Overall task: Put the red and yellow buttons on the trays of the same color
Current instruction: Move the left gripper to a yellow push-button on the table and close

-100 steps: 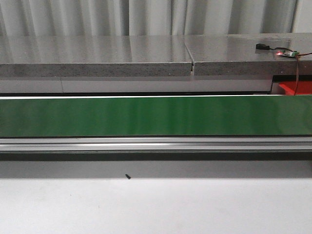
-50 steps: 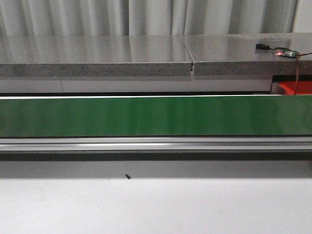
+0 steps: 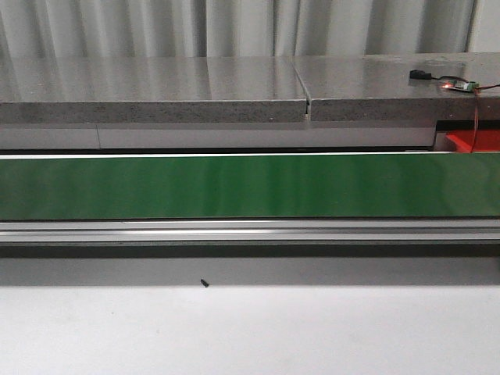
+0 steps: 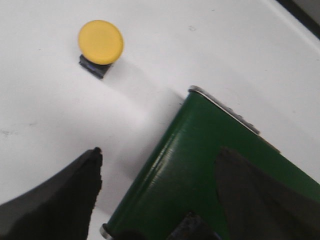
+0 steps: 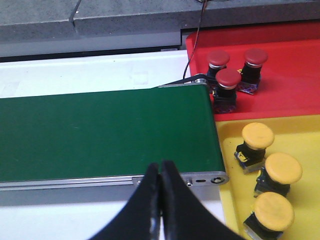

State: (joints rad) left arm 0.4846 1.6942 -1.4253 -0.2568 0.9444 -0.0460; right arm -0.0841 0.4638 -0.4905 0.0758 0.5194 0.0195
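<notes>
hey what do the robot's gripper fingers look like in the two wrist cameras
Both are plain matte black. The left gripper shows two broad, blurred, wedge-like fingers set wide apart. The right gripper shows two smooth fingers tapering to narrow rounded tips that meet. No cables, markings or arm links show, and neither arm appears in the front view.

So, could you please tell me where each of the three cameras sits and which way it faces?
Front view: behind the table, facing forward across the green belt to a grey ledge; no arm shows.
Left wrist view: on the left arm, above the belt's end and a yellow button on the white table; the left gripper is open.
Right wrist view: on the right arm, facing the belt's other end, the red tray and the yellow tray; the right gripper is shut.
All three views share the belt.
</notes>
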